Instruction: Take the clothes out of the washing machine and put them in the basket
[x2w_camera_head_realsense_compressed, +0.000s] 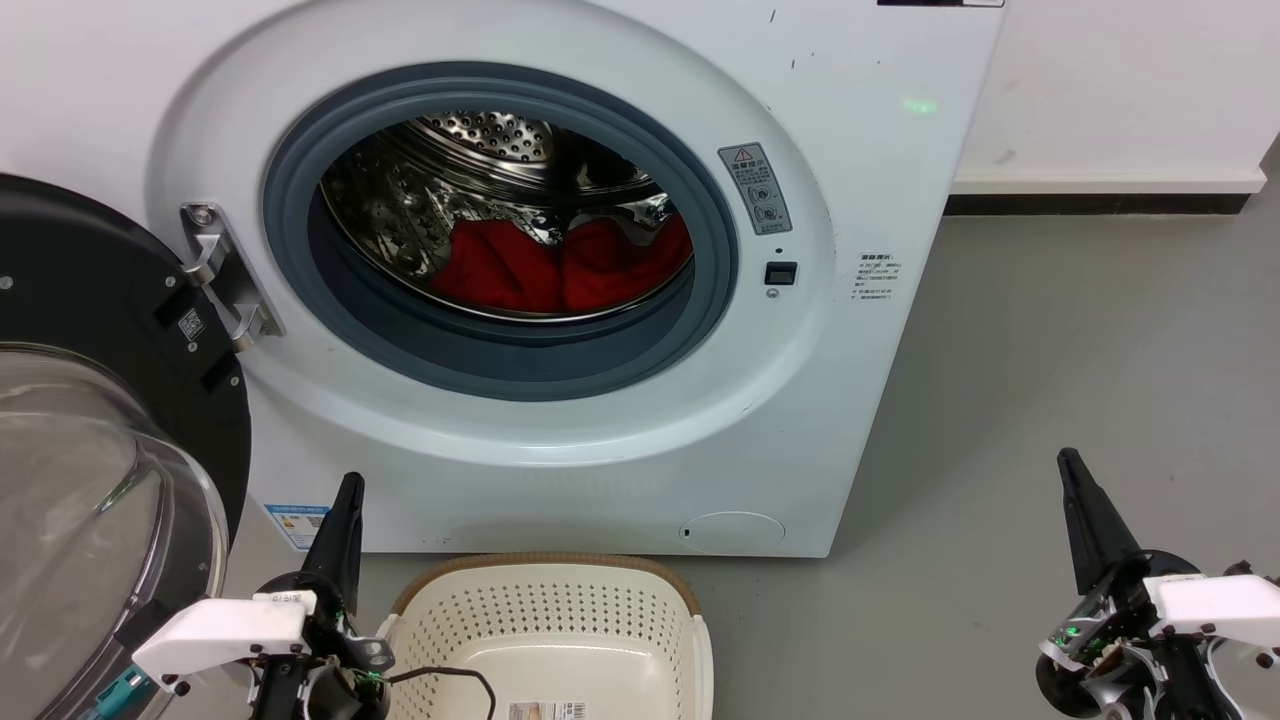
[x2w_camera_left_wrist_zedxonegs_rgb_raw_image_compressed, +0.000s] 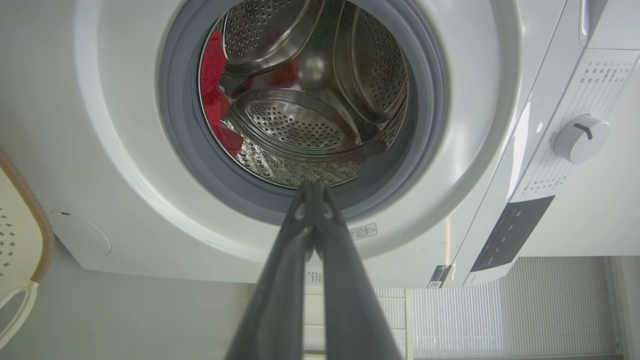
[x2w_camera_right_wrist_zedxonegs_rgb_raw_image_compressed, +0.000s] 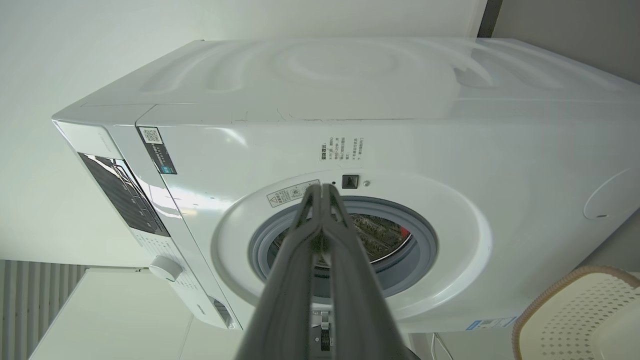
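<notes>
Two bright red soft fabric garments (x2w_camera_head_realsense_compressed: 560, 265) heaped in the steel drum of one large white front-loading washing machine (x2w_camera_head_realsense_compressed: 850, 150). One cream perforated plastic basket (x2w_camera_head_realsense_compressed: 550, 610) on the floor before it. Left gripper (x2w_camera_head_realsense_compressed: 349, 485) and right gripper (x2w_camera_head_realsense_compressed: 1068, 462) raised higher than the basket, jaws pressed together, gripping nothing.

One washing machine (x2w_camera_head_realsense_compressed: 560, 480), far. Two red clothes (x2w_camera_head_realsense_compressed: 560, 268), inside. One basket (x2w_camera_head_realsense_compressed: 545, 608), near. Two grippers: left gripper (x2w_camera_head_realsense_compressed: 349, 482), right gripper (x2w_camera_head_realsense_compressed: 1068, 458).

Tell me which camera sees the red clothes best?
The head view: the red clothes lie wide and bright in the washing machine. Left wrist view catches a red strip; right wrist view, a speck.
</notes>
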